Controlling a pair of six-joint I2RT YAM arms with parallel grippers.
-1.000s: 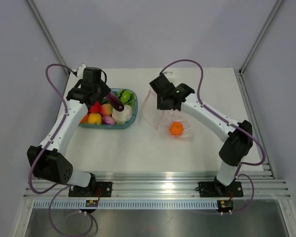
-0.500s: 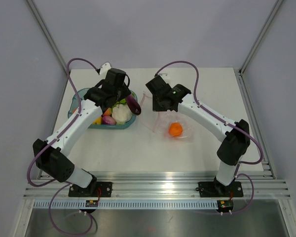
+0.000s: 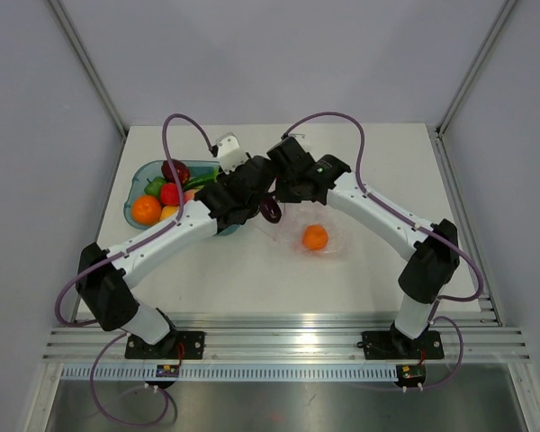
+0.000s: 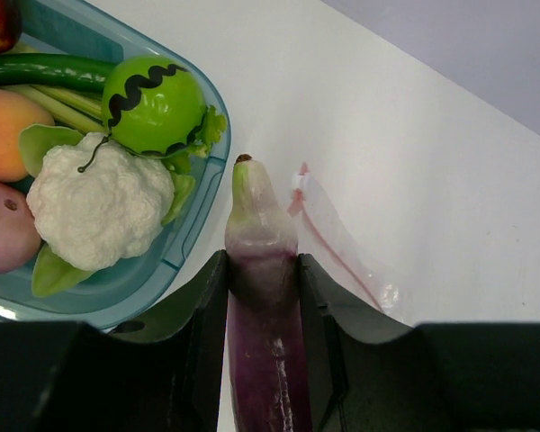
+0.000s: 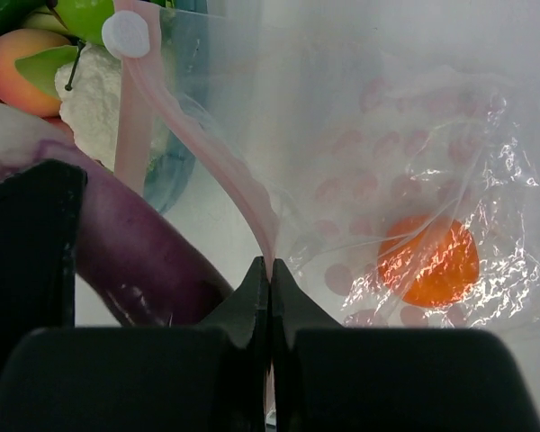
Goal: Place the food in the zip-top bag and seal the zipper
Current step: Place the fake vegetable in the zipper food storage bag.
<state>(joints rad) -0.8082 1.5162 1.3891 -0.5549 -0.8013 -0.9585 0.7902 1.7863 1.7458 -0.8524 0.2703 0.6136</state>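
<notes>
The zip-top bag (image 5: 450, 135) is crinkly clear plastic; the eggplant (image 4: 263, 360) looks glossy.

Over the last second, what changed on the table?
The left jaws, clamped on the purple eggplant throughout, carried it rightward from over the teal tray to the zip-top bag's mouth. Unchanged: the right jaws stay pinched on the pink zipper strip, the orange lies in the bag, and the other food stays in the tray.

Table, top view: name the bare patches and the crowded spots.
Bare: the near strip of table in front of the bag, between left arm and right arm; also the far right corner behind it. Crowded: the centre beside the tray, where the left pincer holds the eggplant at the bag's mouth, pinched by the right pincer.
</notes>
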